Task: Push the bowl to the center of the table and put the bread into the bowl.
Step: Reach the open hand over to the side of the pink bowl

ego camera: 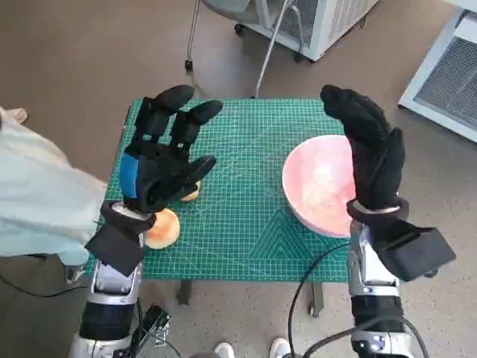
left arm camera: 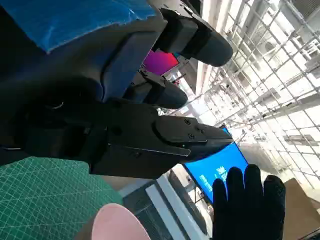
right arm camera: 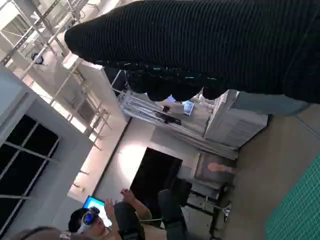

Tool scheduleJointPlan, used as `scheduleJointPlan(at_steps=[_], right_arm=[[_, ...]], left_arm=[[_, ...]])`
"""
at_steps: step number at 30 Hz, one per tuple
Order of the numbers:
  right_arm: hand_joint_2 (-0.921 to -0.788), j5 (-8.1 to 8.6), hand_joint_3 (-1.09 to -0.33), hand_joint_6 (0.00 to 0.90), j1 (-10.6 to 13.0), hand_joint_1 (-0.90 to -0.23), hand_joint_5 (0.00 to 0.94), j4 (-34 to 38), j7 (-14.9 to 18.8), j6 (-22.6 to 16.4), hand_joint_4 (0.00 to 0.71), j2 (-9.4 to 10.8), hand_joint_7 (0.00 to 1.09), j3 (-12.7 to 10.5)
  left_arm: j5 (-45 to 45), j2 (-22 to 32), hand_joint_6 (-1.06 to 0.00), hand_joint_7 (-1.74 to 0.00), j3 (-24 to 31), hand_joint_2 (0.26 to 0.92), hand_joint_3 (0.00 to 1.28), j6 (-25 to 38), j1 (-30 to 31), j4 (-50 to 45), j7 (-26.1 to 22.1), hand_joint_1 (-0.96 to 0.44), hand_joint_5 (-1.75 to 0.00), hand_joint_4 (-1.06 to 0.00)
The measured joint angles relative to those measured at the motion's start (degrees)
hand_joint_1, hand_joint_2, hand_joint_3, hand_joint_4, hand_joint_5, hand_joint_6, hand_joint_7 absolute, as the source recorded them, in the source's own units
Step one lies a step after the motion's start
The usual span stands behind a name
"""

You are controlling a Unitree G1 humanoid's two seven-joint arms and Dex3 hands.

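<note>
A pink bowl (ego camera: 317, 186) stands on the right part of the green cutting mat (ego camera: 246, 216); its rim (left arm camera: 117, 225) also shows in the left wrist view. Two pieces of bread lie at the mat's left: one round bun (ego camera: 162, 228) near the front edge, another (ego camera: 191, 192) mostly hidden under my left hand. My left hand (ego camera: 165, 153) is raised above the left side with fingers spread, holding nothing. My right hand (ego camera: 369, 145) is raised over the bowl's right rim, fingers extended, also holding nothing; it appears too in the left wrist view (left arm camera: 248, 207).
A person's pale clothing shows at the left beside the table. Chair legs (ego camera: 268, 52) and a white cabinet (ego camera: 447, 67) stand beyond the far edge. A seated person (right arm camera: 100, 217) shows in the right wrist view.
</note>
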Motion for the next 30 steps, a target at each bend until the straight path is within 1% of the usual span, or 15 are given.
scheduleJointPlan(at_steps=[23,27,30], right_arm=[[-0.921,0.05,-0.751,0.054,0.0,-0.595,0.002,-0.2,0.1,-0.4,0.373,-0.1,0.82,-0.1],[-0.921,0.12,-0.748,0.052,0.2,-0.597,0.003,0.0,0.2,-0.7,0.375,-1.3,0.82,-1.0],[-0.921,0.04,-0.736,0.086,0.5,-0.604,0.006,1.9,0.1,-2.6,0.384,-3.2,0.76,-2.8]], left_arm=[[-1.2,0.0,-0.08,-0.98,0.0,0.921,0.19,0.0,0.1,-0.4,0.0,-0.12,-0.9,-0.02],[-1.1,0.0,-0.08,-0.98,-0.1,0.921,0.19,0.0,0.2,-0.4,0.0,-0.12,-0.9,-0.02],[-1.1,0.0,-0.08,-0.97,-0.2,0.921,0.19,0.0,0.4,-0.6,0.0,-0.13,-0.89,-0.02]])
